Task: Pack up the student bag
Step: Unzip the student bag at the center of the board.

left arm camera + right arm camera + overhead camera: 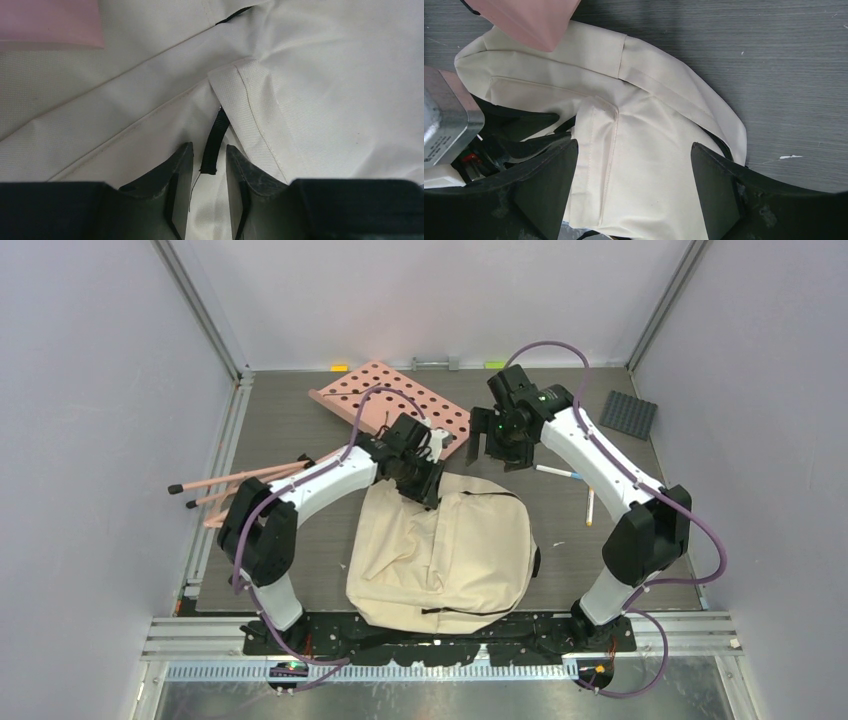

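Observation:
The student bag (450, 555), a cream fabric backpack, lies flat in the middle of the table. My left gripper (428, 485) is down near the middle of its far edge. In the left wrist view the jaws (209, 147) stand narrowly open around a black zipper pull strap (216, 137). A small gap shows on each side of the strap. My right gripper (495, 452) hovers just beyond the bag's far edge, wide open. Seen from the right wrist, its fingers (634, 145) straddle cream bag fabric (649, 150) without touching it.
A pink perforated board (400, 400) lies tilted behind the bag, with a corner over it (529, 20). Pink rods (250, 478) lie at the left. A white pen (558, 473) and another pen (590, 508) lie right of the bag. A dark studded plate (628, 413) sits far right.

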